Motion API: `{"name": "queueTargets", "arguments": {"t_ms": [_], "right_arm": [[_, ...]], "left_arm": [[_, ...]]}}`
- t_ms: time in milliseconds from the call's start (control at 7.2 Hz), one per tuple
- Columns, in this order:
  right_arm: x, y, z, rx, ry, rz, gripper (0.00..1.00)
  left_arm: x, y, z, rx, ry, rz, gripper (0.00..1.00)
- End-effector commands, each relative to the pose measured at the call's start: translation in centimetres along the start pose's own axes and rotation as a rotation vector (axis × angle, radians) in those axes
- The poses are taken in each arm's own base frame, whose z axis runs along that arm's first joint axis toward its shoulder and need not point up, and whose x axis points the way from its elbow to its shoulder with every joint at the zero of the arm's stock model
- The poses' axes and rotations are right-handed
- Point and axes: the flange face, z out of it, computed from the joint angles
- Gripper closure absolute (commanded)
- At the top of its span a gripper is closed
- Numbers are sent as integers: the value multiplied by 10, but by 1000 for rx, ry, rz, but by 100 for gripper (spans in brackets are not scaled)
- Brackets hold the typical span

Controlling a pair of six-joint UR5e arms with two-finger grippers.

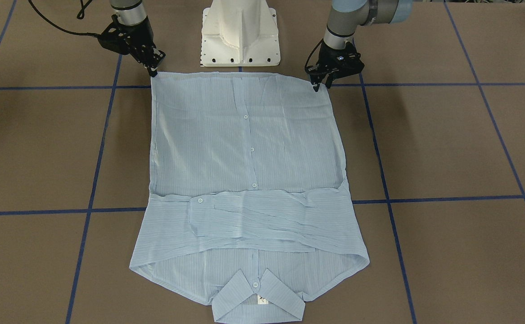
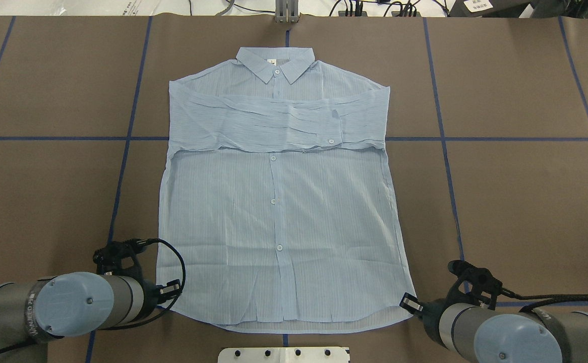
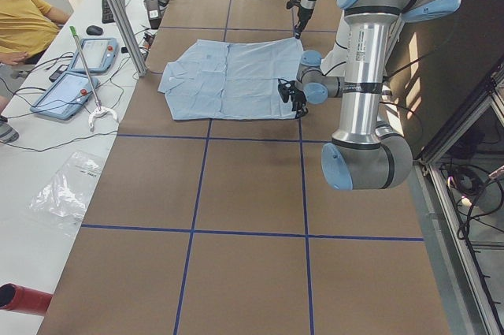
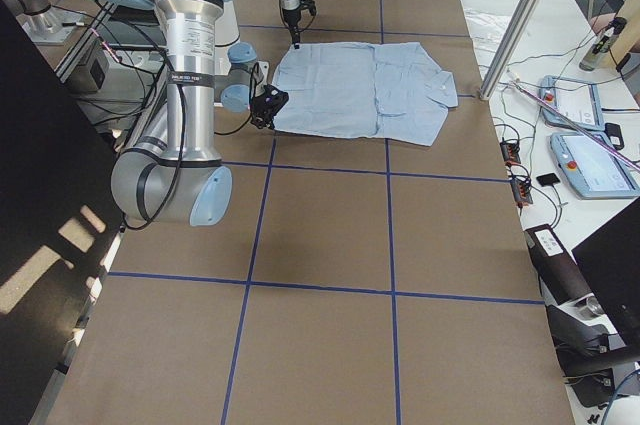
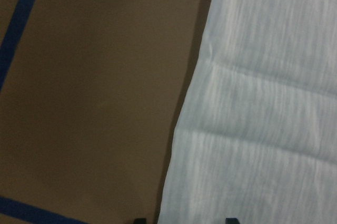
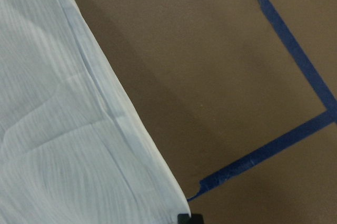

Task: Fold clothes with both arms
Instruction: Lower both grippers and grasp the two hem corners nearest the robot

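The pale blue striped shirt (image 1: 244,148) lies flat and face up on the brown table, also in the overhead view (image 2: 274,201). Its collar (image 2: 275,63) points away from me and both sleeves are folded across the chest (image 2: 274,123). My left gripper (image 1: 322,85) is open at the hem's left corner. Its tips straddle the shirt's edge in the left wrist view (image 5: 184,220). My right gripper (image 1: 154,71) sits at the hem's right corner. Its tips look closed together on that corner in the right wrist view (image 6: 190,218).
The white pedestal base (image 1: 240,36) stands just behind the hem. Blue tape lines (image 2: 445,138) cross the table. A metal post (image 3: 118,12), tablets (image 3: 67,91) and a seated person (image 3: 24,24) are beyond the table's far edge.
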Motion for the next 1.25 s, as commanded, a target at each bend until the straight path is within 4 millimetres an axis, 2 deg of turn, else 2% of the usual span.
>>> {"name": "queueTargets", "arguments": {"t_ms": [0, 278, 417, 695, 973, 1112], "right_arm": [[0, 0, 0, 0, 0, 0, 100], [-1, 0, 0, -1, -1, 0, 100], [-1, 0, 0, -1, -1, 0, 100], [-5, 3, -21, -28, -29, 3, 100], [1, -4, -48, -46, -46, 11, 100], [-2, -6, -59, -48, -66, 17, 100]], "left_arm": [[0, 1, 0, -10, -6, -25, 100], [1, 3, -4, -29, -2, -28, 100], [-6, 4, -10, -38, -10, -27, 100], [-16, 8, -30, -59, -3, -22, 100], [-8, 11, -61, -111, 40, -25, 100], [1, 15, -88, -158, 73, -22, 100]]}}
